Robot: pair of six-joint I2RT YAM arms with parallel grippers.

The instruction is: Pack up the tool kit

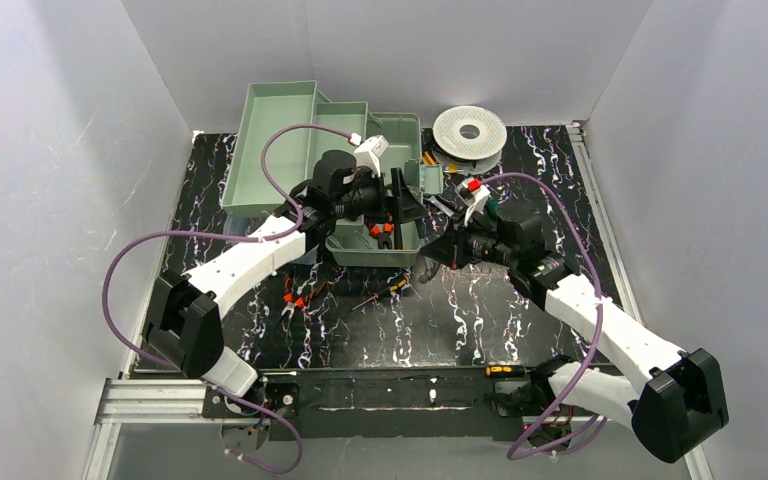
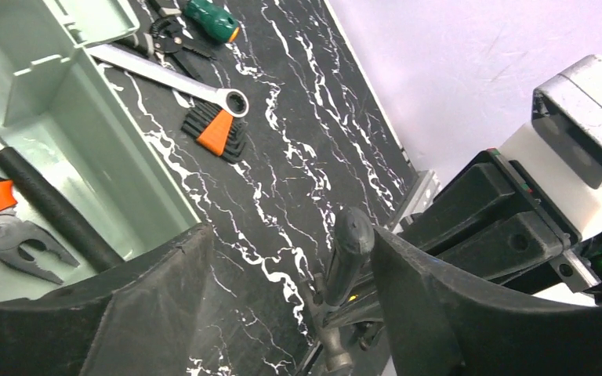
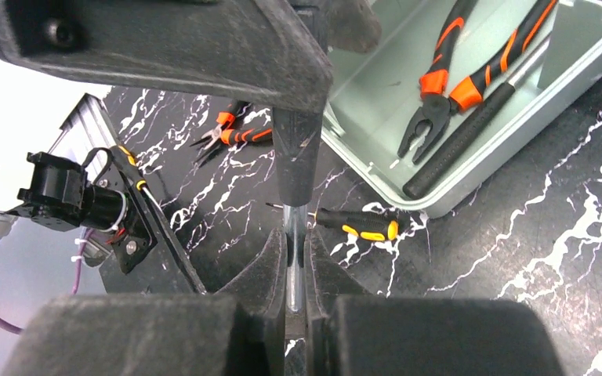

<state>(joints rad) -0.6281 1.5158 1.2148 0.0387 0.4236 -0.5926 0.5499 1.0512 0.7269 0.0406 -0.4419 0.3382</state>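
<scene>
Pinching the dark-handled tool (image 2: 350, 251) by its shaft, the right claw (image 3: 295, 251) held tight; left claw (image 2: 290, 233) gaped round the handle. An early release could have dropped it outside the toolbox (image 2: 125, 149).

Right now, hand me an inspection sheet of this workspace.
Surface: black marbled tabletop, tools scattered on it.
Job's things: toolbox open, with combination pliers inside; small orange pliers, yellow-black screwdriver, wrench and hex key set loose on the table.
Clutter: white perforated spool at the far edge, right of the toolbox.
Grippers: right fingers shut on the shaft of a dark-handled tool; left fingers open either side of its handle.
Cables: purple cables loop free over both arms.
Surroundings: white walls; nothing else seen.
</scene>
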